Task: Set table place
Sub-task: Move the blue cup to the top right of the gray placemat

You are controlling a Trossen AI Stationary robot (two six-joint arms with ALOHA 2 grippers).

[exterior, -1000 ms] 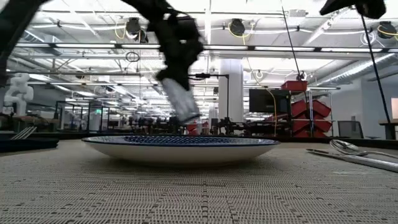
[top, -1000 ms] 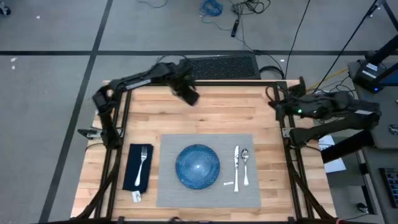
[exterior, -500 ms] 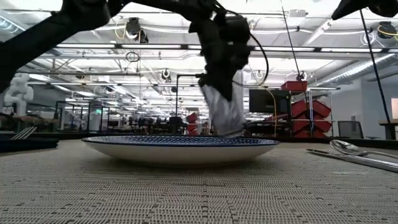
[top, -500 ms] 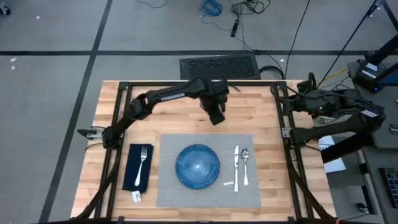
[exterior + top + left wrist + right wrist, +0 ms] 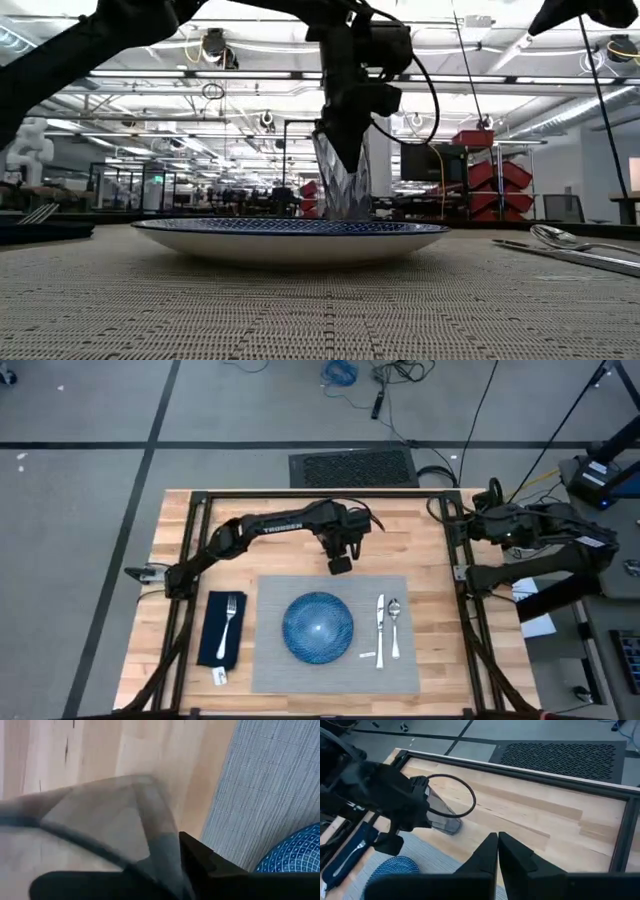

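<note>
Left claw: we see our left claw [image 5: 340, 560] pinching the glass [image 5: 345, 180], reaching over the bare wood just past the far edge of the mat, at about 12 o'clock from the plate.
Grip: in the low view the claw comes down from above and clamps the glass near its rim, so the base stays free to meet the wood.
Glass: in the low view it looks close to upright with its base low, behind the plate's rim; we cannot tell whether it touches the table [image 5: 400, 535] yet. In the right wrist view [image 5: 445, 815] it sits just off the mat's far edge.
Mat: the grey mat [image 5: 400, 660] lies at the near middle of the table and carries the plate and part of the cutlery.
Plate: the blue plate [image 5: 318, 626] sits centred on the mat.
Knife and spoon: the knife [image 5: 380, 630] and spoon [image 5: 394, 625] lie side by side at 3 o'clock from the plate, on the mat.
Napkin and fork: the napkin [image 5: 212, 635] lies off the mat at 9 o'clock from the plate, with the fork [image 5: 231, 618] on top.
Right claw: our right claw [image 5: 440, 525] waits at the table's right edge, its fingers pressed together in its own wrist view.
Our reading: the glass is the last piece; we judge it wants setting down upright and then letting go.
</note>
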